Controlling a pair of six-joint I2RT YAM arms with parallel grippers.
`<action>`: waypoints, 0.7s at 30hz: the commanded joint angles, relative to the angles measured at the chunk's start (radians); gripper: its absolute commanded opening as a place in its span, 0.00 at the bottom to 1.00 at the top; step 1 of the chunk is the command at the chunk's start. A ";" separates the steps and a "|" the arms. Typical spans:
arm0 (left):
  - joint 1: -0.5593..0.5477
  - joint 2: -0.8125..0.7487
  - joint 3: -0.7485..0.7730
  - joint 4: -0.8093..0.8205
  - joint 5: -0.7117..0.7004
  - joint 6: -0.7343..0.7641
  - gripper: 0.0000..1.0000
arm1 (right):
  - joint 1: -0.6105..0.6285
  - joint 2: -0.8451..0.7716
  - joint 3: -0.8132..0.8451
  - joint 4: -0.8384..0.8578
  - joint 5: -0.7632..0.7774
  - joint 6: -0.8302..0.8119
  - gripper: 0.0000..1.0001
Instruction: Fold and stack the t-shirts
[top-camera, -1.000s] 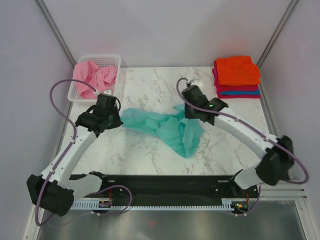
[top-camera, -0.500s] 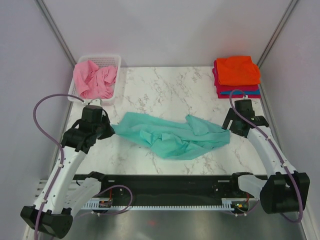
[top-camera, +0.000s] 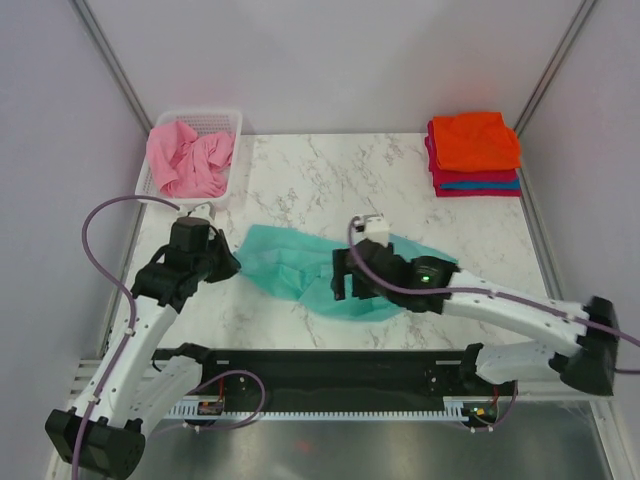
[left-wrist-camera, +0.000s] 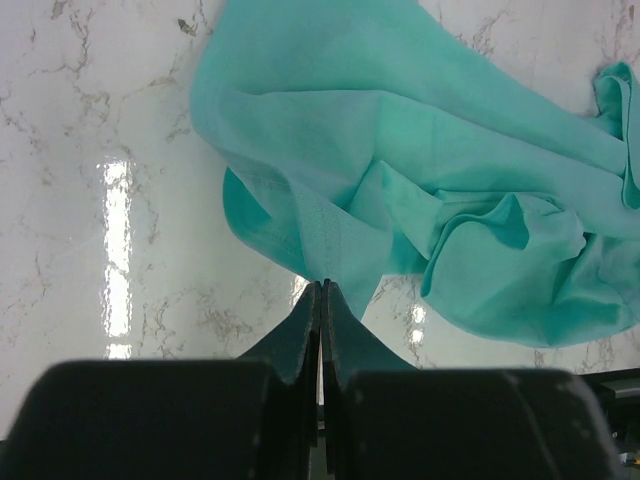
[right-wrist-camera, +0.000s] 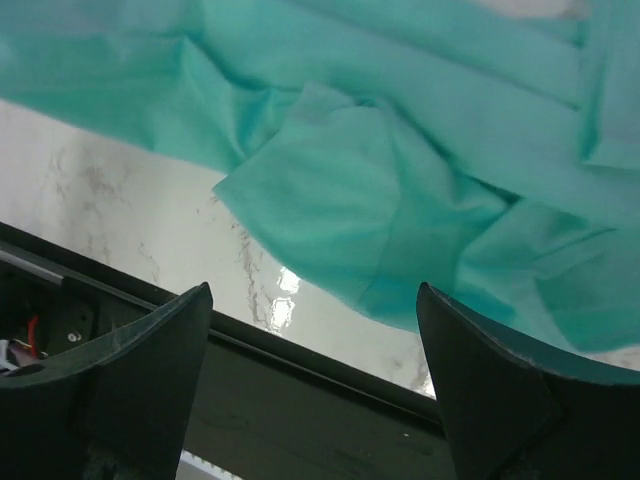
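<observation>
While the white slotted plastic basket (top-camera: 228, 114) in the upper left of the overhead frame holds one crumpled pink cloth t-shirt (top-camera: 188, 158), the work in hand sits lower, at mid-frame on the white marbled desk (top-camera: 330, 170). There the left end effector (top-camera: 233, 265) has its fingers pressed together, and its wrist view shows them meeting on the near hem of the one teal soft-cloth t-shirt (top-camera: 285, 262), so it looks to be pinching that left edge. The teal shirt is rumpled and not yet folded. Its long axis runs left to right across the middle of the frame, dipping a little toward the right. Near its centre hovers the right end effector (top-camera: 345, 280), fingers spread wide with nothing between them. Its own camera shows bunched teal cloth (right-wrist-camera: 400, 150) just beyond the fingertips and the desk's near edge below. The relation that matters is this: the shirt's free end lies to the right of that open end effector, under the right arm's forearm, but the right arm is moving left, away from it, probably to take the shirt nearer the left pinch. In the upper right corner rests one folded stack of t-shirts (top-camera: 475, 140), orange on top with crimson and blue edges showing beneath. How many layers it holds cannot be counted exactly. In all: one basket, one pink shirt, one teal shirt, one stack, two arms.
</observation>
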 joint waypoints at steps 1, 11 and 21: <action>0.003 0.005 0.004 0.051 0.032 0.033 0.02 | 0.139 0.255 0.107 0.028 0.132 0.098 0.90; 0.003 -0.006 0.000 0.052 0.026 0.028 0.02 | 0.216 0.792 0.533 -0.058 0.198 0.012 0.80; 0.003 -0.006 0.001 0.054 0.030 0.028 0.02 | 0.239 0.900 0.595 -0.159 0.263 0.027 0.70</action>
